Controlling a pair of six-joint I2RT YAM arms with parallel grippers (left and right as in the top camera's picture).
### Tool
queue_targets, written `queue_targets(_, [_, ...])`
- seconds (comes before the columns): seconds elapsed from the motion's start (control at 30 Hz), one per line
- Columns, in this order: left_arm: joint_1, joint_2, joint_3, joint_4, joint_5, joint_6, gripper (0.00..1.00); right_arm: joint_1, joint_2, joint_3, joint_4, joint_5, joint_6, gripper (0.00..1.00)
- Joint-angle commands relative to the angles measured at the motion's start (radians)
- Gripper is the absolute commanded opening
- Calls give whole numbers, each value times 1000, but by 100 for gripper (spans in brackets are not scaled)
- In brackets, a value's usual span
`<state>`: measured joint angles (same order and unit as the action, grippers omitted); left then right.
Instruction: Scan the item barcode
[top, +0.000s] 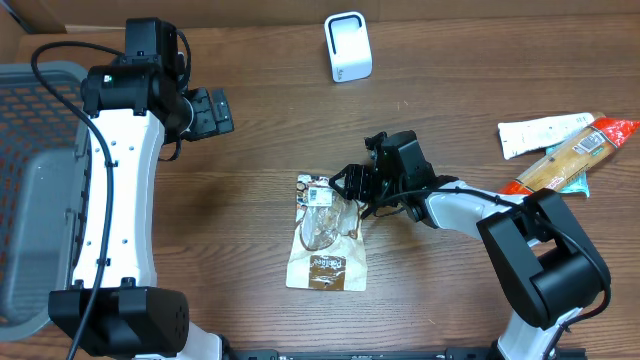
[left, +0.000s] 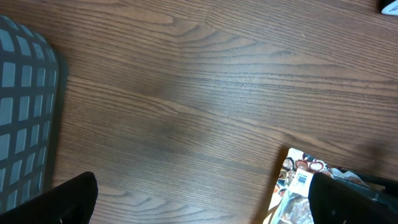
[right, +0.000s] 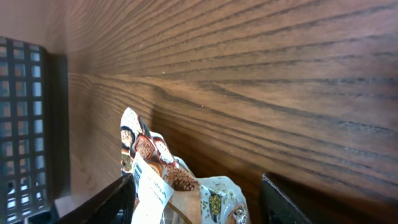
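Note:
The item is a brown and white snack pouch (top: 325, 240) lying flat at the table's middle, with a white barcode label (top: 318, 196) near its top end. My right gripper (top: 352, 190) sits low at that top end. In the right wrist view the pouch's puffed top (right: 186, 186) rises between the two fingers; the left finger (right: 106, 202) is against the label side and the right finger (right: 292, 202) stands apart from the pouch. My left gripper (top: 215, 110) hangs wide open over bare wood at the upper left, with the pouch (left: 295, 186) well below and to its right. A white scanner (top: 348, 47) stands at the back.
A grey mesh basket (top: 30, 180) fills the left edge and also shows in the left wrist view (left: 25, 124). Other packets lie at the right: a white one (top: 545, 133) and a long orange one (top: 575, 155).

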<state>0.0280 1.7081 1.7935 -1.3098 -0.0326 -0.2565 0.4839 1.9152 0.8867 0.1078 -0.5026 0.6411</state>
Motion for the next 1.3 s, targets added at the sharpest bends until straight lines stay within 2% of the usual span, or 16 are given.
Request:
queue_targets(0.0, [-3,7,2,2,8,-13,100,10,89,-59,-62,-18,36,64])
queue_targets(0.2, [-3,7,2,2,7,-13,100,-10,89,-59,-158,-179,43,68])
queue_targets(0.4, [-3,7,2,2,7,-13,100,-15,89,-59,-231,-192,97,69])
queue_targets(0.6, [-3,7,2,2,8,-13,100,-15,89,-59,-288,-199,116,56])
queue_targets(0.73, [-3,7,2,2,8,-13,99,-15,89,-59,-293,-195,117,42])
queue_targets(0.77, [-3,7,2,2,8,-13,100,-15,89,-59,-286,-193,114,37])
queue_targets(0.9, [-3,7,2,2,7,-13,100,-15,89,-59,-232,-195,93,6])
queue_targets(1.07, [-3,7,2,2,8,-13,100,-35,77,-31,-214,-195,32,4])
queue_targets(1.27, [-3,7,2,2,7,-13,100,-76,2,61,-404,-195,-110,4])
